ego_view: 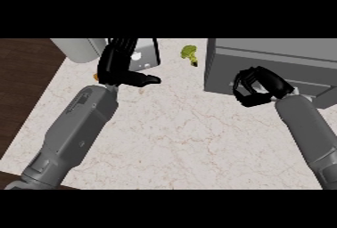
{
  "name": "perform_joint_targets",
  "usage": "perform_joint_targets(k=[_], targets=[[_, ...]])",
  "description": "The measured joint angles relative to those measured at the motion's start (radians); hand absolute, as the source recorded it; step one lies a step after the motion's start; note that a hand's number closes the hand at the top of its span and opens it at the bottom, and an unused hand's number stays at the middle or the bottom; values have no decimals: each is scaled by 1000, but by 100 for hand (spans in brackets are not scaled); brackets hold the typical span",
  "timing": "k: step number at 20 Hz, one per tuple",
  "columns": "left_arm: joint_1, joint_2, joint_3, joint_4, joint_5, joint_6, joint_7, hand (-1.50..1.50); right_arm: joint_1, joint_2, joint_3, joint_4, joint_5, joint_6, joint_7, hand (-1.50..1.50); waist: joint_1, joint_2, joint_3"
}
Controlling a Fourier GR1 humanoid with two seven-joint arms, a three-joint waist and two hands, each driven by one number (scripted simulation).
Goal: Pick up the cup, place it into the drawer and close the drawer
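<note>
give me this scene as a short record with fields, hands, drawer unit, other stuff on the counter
counter: pale marble top, dark wood floor at the view's left
left hand: far left of the counter, fingers pointing away, over a grey tablet
right hand: fingers curled, against the front of the drawer unit
cup: cannot be seen
drawer: cannot tell if open or closed
other: green item near the far edge; grey cylinder at the far left corner
</note>
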Motion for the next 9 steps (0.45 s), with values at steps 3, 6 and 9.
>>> perform_joint_targets(k=[3,6,9], targets=[[8,6,2,-11,5,-12,3,-150,8,-11,-7,-13,-19,35,3,150,8,3,2],[23,11,1,-17,7,-26,3,-150,17,-20,-17,-28,-43,69,8,150,15,6,4],[27,10,-1,-26,9,-32,5,-150,23,-30,-21,-41,-61,106,17,150,21,9,7]])
